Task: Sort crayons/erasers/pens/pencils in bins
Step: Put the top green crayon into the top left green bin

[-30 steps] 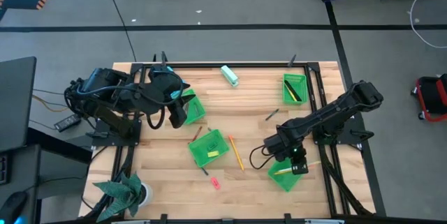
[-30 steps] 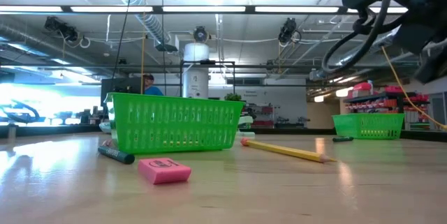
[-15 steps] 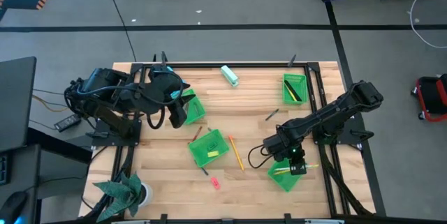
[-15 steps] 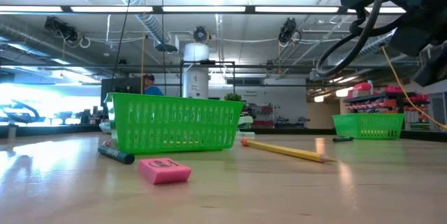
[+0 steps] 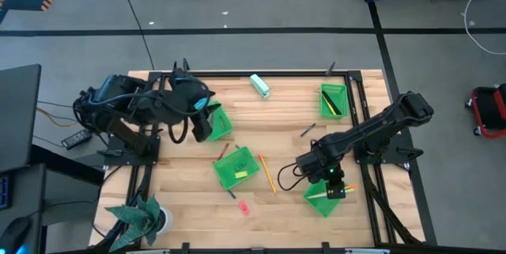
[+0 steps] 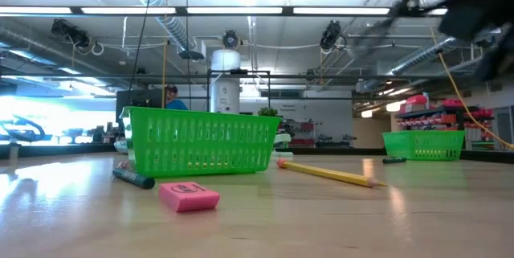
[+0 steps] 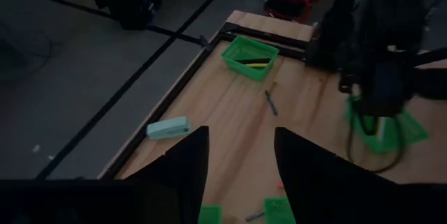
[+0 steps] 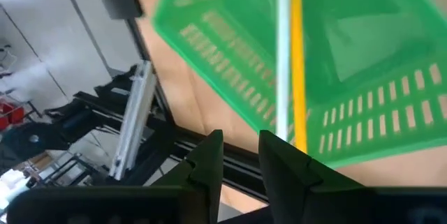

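Four green bins stand on the table: far left (image 5: pixel 219 121), middle (image 5: pixel 237 167), far right (image 5: pixel 334 100) and near right (image 5: pixel 324 200). My right gripper (image 8: pixel 241 142) hovers open just above the near right bin (image 8: pixel 335 63), where a yellow pencil (image 8: pixel 299 56) and a white pencil (image 8: pixel 282 56) lie side by side. My left gripper (image 7: pixel 241 133) waits open, raised over the far left bin (image 5: pixel 219 121). On the wood lie another pencil (image 5: pixel 267 173), a pink eraser (image 5: pixel 243 206), a dark crayon (image 5: pixel 232 195) and a dark pen (image 5: pixel 307 130).
A teal-and-white block (image 5: pixel 259 85) lies near the far edge. The far right bin holds dark and yellow sticks (image 5: pixel 332 104). A potted plant (image 5: pixel 142 218) stands at the near left corner. A black frame (image 5: pixel 364 127) borders the table. Bare wood lies between the middle and right bins.
My right arm has stirred slightly above the near right bin, and it shows blurred in the low view. The pencils in that bin have shifted, and my right gripper, nearly shut before, has opened.
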